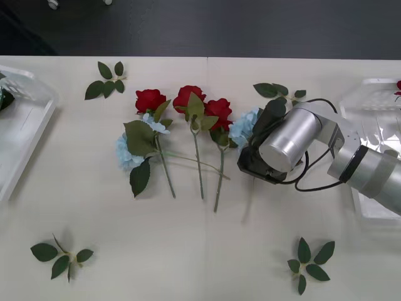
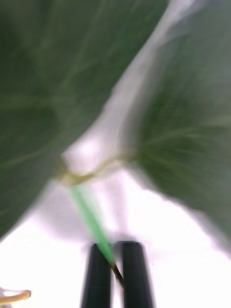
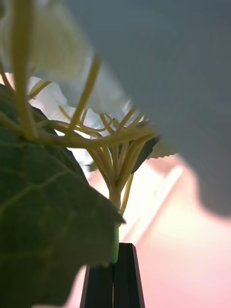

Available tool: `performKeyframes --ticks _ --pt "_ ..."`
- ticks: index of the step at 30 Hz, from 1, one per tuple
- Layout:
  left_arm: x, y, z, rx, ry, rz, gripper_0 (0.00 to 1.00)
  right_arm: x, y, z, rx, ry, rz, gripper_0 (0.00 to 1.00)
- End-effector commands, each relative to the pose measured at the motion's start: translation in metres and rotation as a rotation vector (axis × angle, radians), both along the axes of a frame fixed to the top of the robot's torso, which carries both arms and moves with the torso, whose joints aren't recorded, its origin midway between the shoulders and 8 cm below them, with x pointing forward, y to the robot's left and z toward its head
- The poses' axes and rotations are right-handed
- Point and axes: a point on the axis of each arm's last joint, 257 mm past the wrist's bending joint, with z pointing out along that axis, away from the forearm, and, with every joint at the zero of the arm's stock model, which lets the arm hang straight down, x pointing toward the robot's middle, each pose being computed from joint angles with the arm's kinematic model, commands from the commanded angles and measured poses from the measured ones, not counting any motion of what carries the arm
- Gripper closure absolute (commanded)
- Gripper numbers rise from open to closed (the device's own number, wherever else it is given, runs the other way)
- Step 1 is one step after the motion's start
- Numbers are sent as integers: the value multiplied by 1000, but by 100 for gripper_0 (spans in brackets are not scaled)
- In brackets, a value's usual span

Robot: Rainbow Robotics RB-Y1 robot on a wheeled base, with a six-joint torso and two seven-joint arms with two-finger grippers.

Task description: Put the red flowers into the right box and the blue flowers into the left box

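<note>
Three red flowers point(image 1: 188, 98) lie in a row at the table's middle, stems toward me; one more red bloom point(image 1: 398, 85) shows at the right box point(image 1: 376, 103). Blue flowers point(image 1: 128, 153) lie under the leftmost rose. Another blue flower point(image 1: 243, 128) sits at the tip of my right arm point(image 1: 294, 141). My right gripper point(image 2: 115, 246) is shut on a thin green stem point(image 2: 89, 211) below large leaves. My left gripper point(image 3: 115, 246) is shut on the green stem of a blue flower point(image 3: 115, 159), seen from beneath. The left box point(image 1: 25, 125) stands at the far left.
Loose green leaf sprigs lie at the back left point(image 1: 105, 80), front left point(image 1: 59, 257), front right point(image 1: 310, 260) and behind the right arm point(image 1: 279, 91). A black cable point(image 1: 313, 182) loops off the right wrist. The table's far edge meets a dark floor.
</note>
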Motion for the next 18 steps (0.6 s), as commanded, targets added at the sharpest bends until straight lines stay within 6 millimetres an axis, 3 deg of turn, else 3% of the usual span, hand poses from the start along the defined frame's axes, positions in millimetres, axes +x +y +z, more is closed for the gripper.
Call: performKeyframes --ticks 1,5,12,18 --pt "3 37 15 192 46 -48 100 29 -1 38 12 -88 -7 100" --pt "8 55 10 274 107 -98 100 31 -7 67 11 -118 4 100" --pt "21 89 -2 375 157 -149 100 18 -21 142 2 -189 40 100" --pt "24 98 -13 393 162 -167 100 6 -24 202 32 -343 105 100"
